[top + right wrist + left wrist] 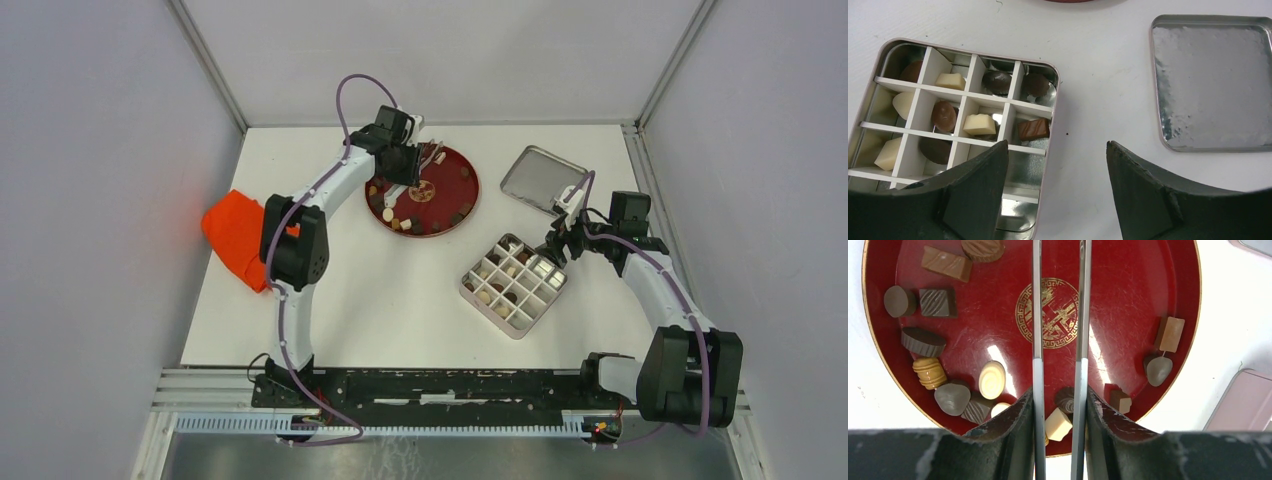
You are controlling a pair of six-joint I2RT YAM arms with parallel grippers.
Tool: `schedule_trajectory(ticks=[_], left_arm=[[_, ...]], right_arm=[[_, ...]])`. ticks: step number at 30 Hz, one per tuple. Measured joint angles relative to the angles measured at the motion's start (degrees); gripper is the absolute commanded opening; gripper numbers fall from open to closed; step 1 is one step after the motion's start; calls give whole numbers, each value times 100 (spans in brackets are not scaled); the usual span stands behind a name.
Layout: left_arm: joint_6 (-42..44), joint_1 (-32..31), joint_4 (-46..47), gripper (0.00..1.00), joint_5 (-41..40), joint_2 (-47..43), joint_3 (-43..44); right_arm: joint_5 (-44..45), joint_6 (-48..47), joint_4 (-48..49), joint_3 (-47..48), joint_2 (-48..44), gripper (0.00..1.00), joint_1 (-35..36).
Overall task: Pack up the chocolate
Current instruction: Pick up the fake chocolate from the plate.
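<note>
Over chocolate [992, 379] on red plate [1128, 305] (gold emblem [1058, 315]), left gripper [1059, 410] pinches tweezers [1036, 315]; right gripper [1057, 165] gapes empty.

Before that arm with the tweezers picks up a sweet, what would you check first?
1. Chocolates left on the red plate: ok, many.
2. Left gripper clamped on the tweezers: ok.
3. Tweezer tips empty: cannot tell, cut off or too small to see.
4. Box has free cells: ok.
5. Lid off, lying apart from the box: ok.
6. Right gripper open, nothing between its fingers: ok.
</note>
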Motion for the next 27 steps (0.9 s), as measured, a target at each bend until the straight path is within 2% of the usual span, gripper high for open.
schedule_trajectory(ticks=[27], left_arm=[[302, 7, -170, 41, -48, 693, 632]], right_arm=[[0, -2, -31, 0, 50, 78, 0]])
